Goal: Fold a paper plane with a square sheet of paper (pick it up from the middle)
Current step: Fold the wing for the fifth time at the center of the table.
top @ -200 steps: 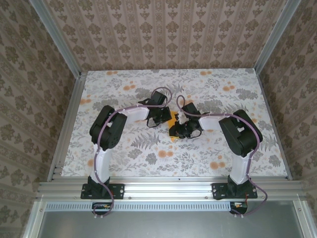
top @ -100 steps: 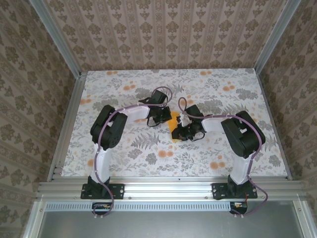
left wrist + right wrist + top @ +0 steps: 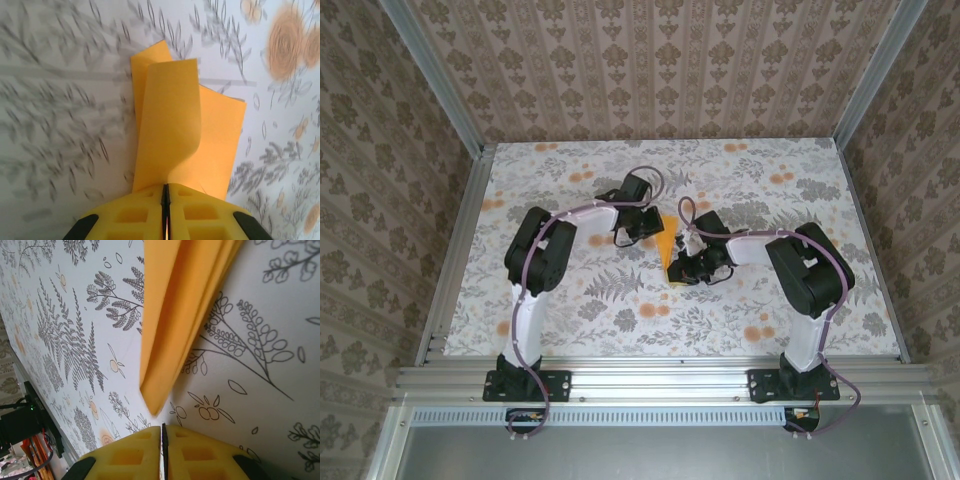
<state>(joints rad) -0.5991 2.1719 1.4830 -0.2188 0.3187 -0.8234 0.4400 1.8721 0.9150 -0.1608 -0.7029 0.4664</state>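
- Near the middle of the floral worktop [image 3: 570, 295], the square sheet of paper [image 3: 666, 246] lies folded into a narrower orange shape between the two arms.
- Left end effector [image 3: 649, 233]: it sits against the paper's left side. Its yellow fingers [image 3: 135, 215] are pressed together and pinch a flap that curls up off the flat layers.
- Right end effector [image 3: 680, 270]: it sits at the paper's near end. Its yellow fingers [image 3: 200, 455] meet along a thin seam with nothing visible between them, and the paper's pointed tip is just ahead, not touching.
- From the right wrist, the paper appears edge-on, its stacked layers fanning open; from above, it is a small orange patch partly under both arms.
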